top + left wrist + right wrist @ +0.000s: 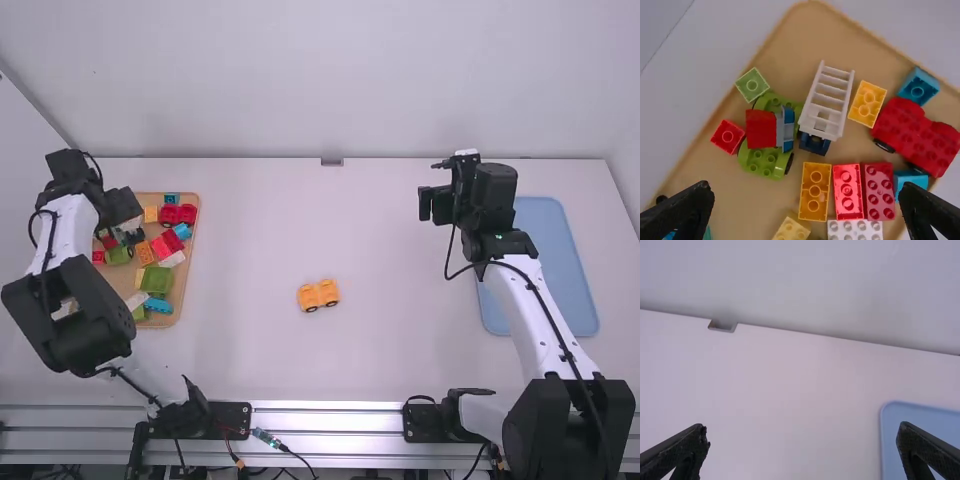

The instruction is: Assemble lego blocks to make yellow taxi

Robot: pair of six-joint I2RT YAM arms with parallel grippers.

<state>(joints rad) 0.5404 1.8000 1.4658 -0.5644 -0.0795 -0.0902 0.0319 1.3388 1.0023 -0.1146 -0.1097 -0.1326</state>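
Clock faces as in high view, 12 = away from camera.

Orange-yellow plastic car base with black wheels (318,294) is near table centre, wheels down. No roof or sign block on it that I can make out. I'd call it early build: chassis placed, body pending.

Left gripper (806,187): fingers wide apart, nothing between them. It's above the 11 o'clock part of the shallow wooden parts tray (805,37), which lies at 9-10 o'clock from the chassis. Step in hand looks like picking the first body block.

Candidates in tray:
- short orange block (868,104), 10 o'clock, beside the white ladder piece (827,102)
- long orange block (815,191), toward 10 o'clock, close beside a red block (847,192)
- pale yellow block (791,228), toward 9 o'clock

Next move: choose one, turn fingers square to its sides, descend straight, close, lift clear, carry toward 3 o'clock, press onto chassis studs. Finger room is tight on the long one; it could drag the red. Chassis has wheels, may roll under a press, so bracing it makes sense.

Right gripper (802,429): open, empty, about 2 o'clock from chassis. Good for that bracing. Flat blue tray (560,270) is at 3 o'clock.
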